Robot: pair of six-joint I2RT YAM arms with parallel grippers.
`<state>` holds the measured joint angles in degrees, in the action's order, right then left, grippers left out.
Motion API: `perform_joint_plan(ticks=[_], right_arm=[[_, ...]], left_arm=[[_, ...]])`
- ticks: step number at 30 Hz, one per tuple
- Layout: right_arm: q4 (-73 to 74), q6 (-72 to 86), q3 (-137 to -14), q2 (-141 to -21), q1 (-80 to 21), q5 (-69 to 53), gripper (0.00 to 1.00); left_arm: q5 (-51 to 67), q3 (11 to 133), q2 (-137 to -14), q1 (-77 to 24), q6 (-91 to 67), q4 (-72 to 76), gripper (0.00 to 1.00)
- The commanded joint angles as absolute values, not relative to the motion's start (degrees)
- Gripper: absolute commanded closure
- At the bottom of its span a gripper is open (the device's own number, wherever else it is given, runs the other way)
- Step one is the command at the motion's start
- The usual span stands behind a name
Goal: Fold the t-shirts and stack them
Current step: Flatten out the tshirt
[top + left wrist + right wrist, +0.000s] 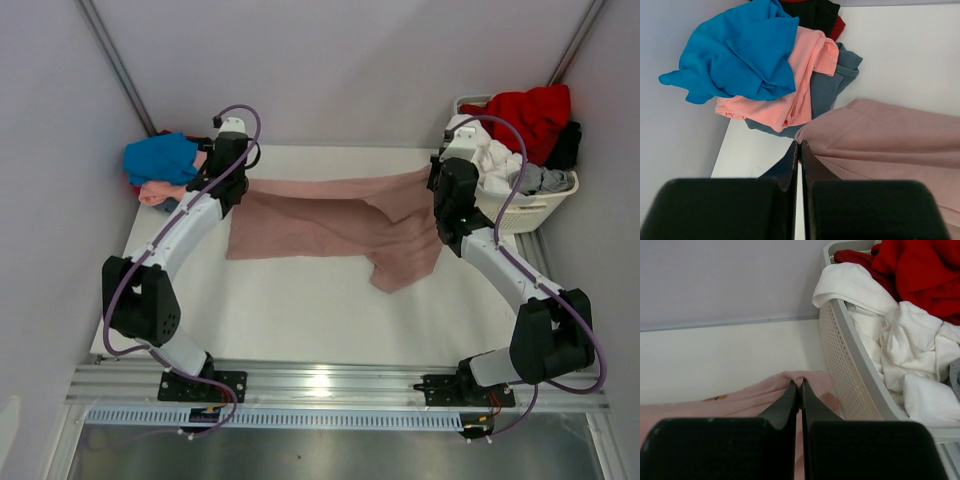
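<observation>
Left gripper: the left gripper (800, 146) has its two fingers pressed together with no gap, and they pinch the corner of the dusty-pink t-shirt (330, 225) at the far left of the table (300, 320).
Right gripper: the right gripper (800, 383) is closed in the same way, and a small fold of the pink cloth is caught between its fingertips, just beside the laundry basket (842, 360).
Dusty-pink t-shirt: it lies across the far half of the table between the two arms. Its far edge is pulled in an almost straight line from one gripper to the other. The rest lies on the table surface, and one part reaches toward the near side under the right gripper. No print is readable from these views.
Pile at far left: a blue t-shirt (740, 50) lies on top, a salmon t-shirt (805, 80) is under it, and a slate t-shirt (832, 85) is lowest. The pile is loose and crumpled, near the pink corner but not touching it. Behind it a little black cloth (815, 12) and red cloth show; what they are I cannot tell.
Laundry basket: white perforated plastic, at the far right corner. It holds a red garment (920, 270) on top and a white garment (910, 345) that hangs over the rim.
</observation>
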<state>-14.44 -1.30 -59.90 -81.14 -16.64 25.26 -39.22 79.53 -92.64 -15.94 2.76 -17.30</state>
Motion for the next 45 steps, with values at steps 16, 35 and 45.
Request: perform_joint_plan(ticks=[16, 35, 45], right_arm=[[-11.4, 0.6, -63.7, -77.7, -16.3, 26.5, 1.00], [6.1, -3.3, -75.5, -33.7, -17.1, 9.0, 1.00], [5.2, -4.7, -75.0, -28.2, -18.7, 7.5, 1.00]], left_arm=[[-37.2, 77.7, -81.5, -17.7, 1.0, -15.9, 1.00], [-7.2, 75.6, -30.5, -19.1, 10.6, -17.0, 0.99], [-14.7, 79.7, -30.0, -19.1, 9.8, -10.9, 0.99]])
